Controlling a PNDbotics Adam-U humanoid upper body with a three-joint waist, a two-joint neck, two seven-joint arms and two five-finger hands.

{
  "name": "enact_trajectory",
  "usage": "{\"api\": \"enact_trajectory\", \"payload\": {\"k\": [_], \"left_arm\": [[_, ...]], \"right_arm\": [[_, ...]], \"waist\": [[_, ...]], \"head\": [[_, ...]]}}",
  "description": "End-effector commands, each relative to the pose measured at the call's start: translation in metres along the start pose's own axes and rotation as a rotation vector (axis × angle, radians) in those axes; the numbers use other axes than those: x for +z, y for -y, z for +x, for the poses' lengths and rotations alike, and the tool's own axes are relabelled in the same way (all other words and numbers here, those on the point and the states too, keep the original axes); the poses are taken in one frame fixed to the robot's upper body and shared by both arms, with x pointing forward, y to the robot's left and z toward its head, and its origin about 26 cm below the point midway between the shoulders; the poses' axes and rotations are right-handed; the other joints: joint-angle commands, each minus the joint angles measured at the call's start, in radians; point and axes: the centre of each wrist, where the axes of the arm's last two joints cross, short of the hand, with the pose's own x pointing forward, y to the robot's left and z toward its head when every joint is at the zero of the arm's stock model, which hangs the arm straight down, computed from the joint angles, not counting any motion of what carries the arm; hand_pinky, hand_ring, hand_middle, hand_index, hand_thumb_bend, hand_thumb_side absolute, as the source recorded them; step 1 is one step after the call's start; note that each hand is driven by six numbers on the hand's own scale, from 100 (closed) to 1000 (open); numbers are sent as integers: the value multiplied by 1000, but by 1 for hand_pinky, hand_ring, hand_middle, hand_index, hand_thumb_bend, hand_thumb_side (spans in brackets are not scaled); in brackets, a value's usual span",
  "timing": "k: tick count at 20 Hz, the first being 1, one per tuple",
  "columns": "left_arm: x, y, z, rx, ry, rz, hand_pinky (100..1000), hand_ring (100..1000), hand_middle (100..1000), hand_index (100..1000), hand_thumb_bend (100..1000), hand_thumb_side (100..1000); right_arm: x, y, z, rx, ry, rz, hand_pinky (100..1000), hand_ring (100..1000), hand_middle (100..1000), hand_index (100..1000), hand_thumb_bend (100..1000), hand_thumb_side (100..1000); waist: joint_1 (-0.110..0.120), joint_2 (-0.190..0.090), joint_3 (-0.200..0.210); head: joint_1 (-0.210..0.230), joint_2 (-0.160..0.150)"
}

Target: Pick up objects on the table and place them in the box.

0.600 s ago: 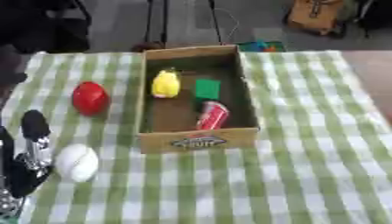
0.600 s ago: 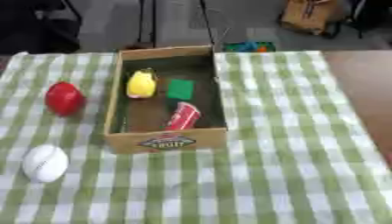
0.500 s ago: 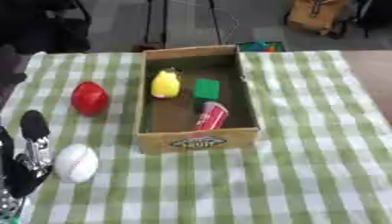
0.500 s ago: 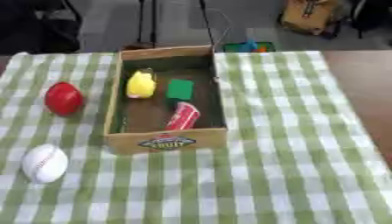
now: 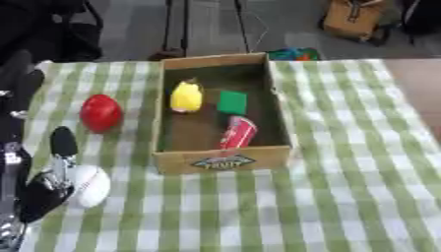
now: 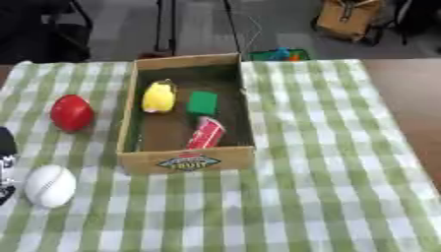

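Left hand: your left hand (image 5: 47, 182) came in at the 8 o'clock corner of the left eye view, its fingers (image 5: 63, 142) straight and upright, wrapped round nothing; the hand stood just beside the white ball, on the ball's 9 o'clock side, and you could not tell whether they touched.
Right hand: it showed in neither view.
White ball: the white ball (image 6: 50, 185) lay on the cloth near the table's left edge, at 8 o'clock from the box and apart from it.
Red ball: the red ball (image 6: 72, 112) sat at 9 o'clock from the box, with a strip of bare cloth between the two, and at 12 o'clock from the white ball.
Box: the cardboard box (image 6: 188, 161) stood open-topped near the middle of the table, its labelled wall facing you.
In the box: a yellow toy (image 6: 158, 97) at the far left, a green block (image 6: 203, 103) just beside it at 3 o'clock, and a red cup (image 6: 205, 134) lying tilted near the front wall.
Open room: the checked cloth (image 6: 327, 187) from 3 to 6 o'clock of the box lay bare out to the table's right edge (image 6: 405, 113).
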Motion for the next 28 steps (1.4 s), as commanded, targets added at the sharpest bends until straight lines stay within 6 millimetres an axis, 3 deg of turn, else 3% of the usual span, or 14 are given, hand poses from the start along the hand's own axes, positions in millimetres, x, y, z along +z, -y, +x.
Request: {"api": "enact_trajectory", "payload": {"k": [1,7,16,17,18,20,21,22,23,24,25,26,28], "left_arm": [[-14,-19,-8,-35,38,-107,1000,1000,1000,1000,100,958],[-30,-41,-20,8,47,-229,1000,1000,1000,1000,100,806],[-46,-62,-27,-13,41,-309,1000,1000,1000,1000,100,826],[-48,-64,-26,-22,45,-324,1000,1000,1000,1000,100,763],[-51,-65,-26,-29,46,-343,1000,1000,1000,1000,100,763],[-55,-66,-25,-37,51,-396,1000,1000,1000,1000,100,780],[-57,-67,-24,-39,54,-419,1000,1000,1000,1000,100,902],[-59,-68,-24,-49,63,-447,1000,1000,1000,1000,100,902],[-61,-69,-24,-57,70,-469,1000,1000,1000,1000,100,1000],[-63,-70,-26,-66,78,-491,1000,1000,1000,1000,100,1000],[-64,-70,-29,-75,82,-519,1000,1000,1000,1000,233,1000],[-64,-69,-34,-89,81,-567,1000,1000,1000,1000,233,1000],[-64,-67,-42,-100,76,-674,1000,1000,1000,1000,316,1000]], "right_arm": [[-11,2,5,-11,49,7,545,591,586,619,100,848],[-11,3,5,-10,45,17,545,591,586,619,100,848],[-10,3,5,-12,40,26,546,590,585,618,100,838],[-10,3,5,-13,39,27,546,590,585,618,100,836],[-9,3,5,-14,38,28,546,590,585,618,100,836],[-9,3,5,-16,36,31,546,590,585,618,100,833],[-9,2,5,-16,36,31,546,589,585,618,100,833],[-9,2,5,-17,35,32,546,589,585,618,100,833],[-9,2,5,-17,35,33,546,588,583,616,100,831],[-9,2,5,-17,34,34,546,588,583,616,100,831],[-9,2,5,-18,34,34,547,588,583,616,100,829],[-9,2,5,-18,33,35,547,588,583,616,100,829],[-9,2,5,-19,33,37,547,587,582,615,100,829]], "waist": [[2,-29,-2],[10,-38,-10],[16,-49,-19],[17,-51,-21],[18,-52,-22],[20,-55,-25],[20,-57,-26],[21,-58,-27],[21,-60,-28],[22,-61,-30],[22,-62,-31],[23,-64,-32],[24,-66,-35]], "head": [[-3,4],[-2,10],[2,16],[3,18],[3,20],[4,21],[4,22],[4,23],[5,24],[6,25],[6,26],[6,28],[7,29]]}}
